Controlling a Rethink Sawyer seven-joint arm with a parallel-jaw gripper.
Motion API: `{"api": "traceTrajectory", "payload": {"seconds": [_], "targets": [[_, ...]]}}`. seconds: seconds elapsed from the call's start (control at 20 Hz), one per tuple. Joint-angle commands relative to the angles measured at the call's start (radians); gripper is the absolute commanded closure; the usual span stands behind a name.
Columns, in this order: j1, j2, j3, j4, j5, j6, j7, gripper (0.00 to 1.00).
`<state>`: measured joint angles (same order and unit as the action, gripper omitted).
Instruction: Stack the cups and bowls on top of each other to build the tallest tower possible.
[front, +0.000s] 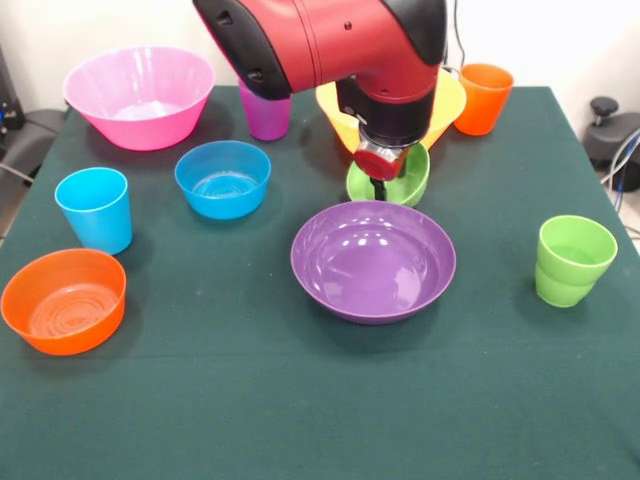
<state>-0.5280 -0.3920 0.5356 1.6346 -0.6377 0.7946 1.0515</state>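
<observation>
The small glossy green plastic bowl (400, 186) is found directly beneath the gripper (379, 190), behind the wide shallow purple plastic bowl (373, 260). Whether the gripper is spread or closed cannot be told.

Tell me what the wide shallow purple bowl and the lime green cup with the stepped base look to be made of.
The wide shallow purple bowl looks like glossy hard plastic: bright white highlights sit on its smooth inner wall. The lime green cup with the stepped base looks like thinner, probably slightly translucent plastic, with a softer sheen and a lighter rim, though one view leaves that open.
</observation>
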Motion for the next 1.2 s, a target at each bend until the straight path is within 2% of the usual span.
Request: {"api": "traceTrajectory", "payload": {"seconds": [0.05, 0.35, 0.55, 0.7, 1.0, 1.2], "targets": [[-0.003, 0.011, 0.015, 0.033, -0.048, -0.068, -0.020, 0.00], [0.009, -0.010, 0.016, 0.029, -0.031, -0.035, -0.012, 0.00], [0.026, -0.072, 0.017, 0.032, 0.012, 0.065, -0.010, 0.00], [0.030, -0.094, 0.017, 0.034, 0.029, 0.096, -0.014, 0.00], [0.008, -0.151, 0.042, 0.065, 0.069, 0.122, -0.034, 0.00], [0.014, -0.146, 0.034, 0.058, 0.064, 0.093, -0.026, 0.00]]}}
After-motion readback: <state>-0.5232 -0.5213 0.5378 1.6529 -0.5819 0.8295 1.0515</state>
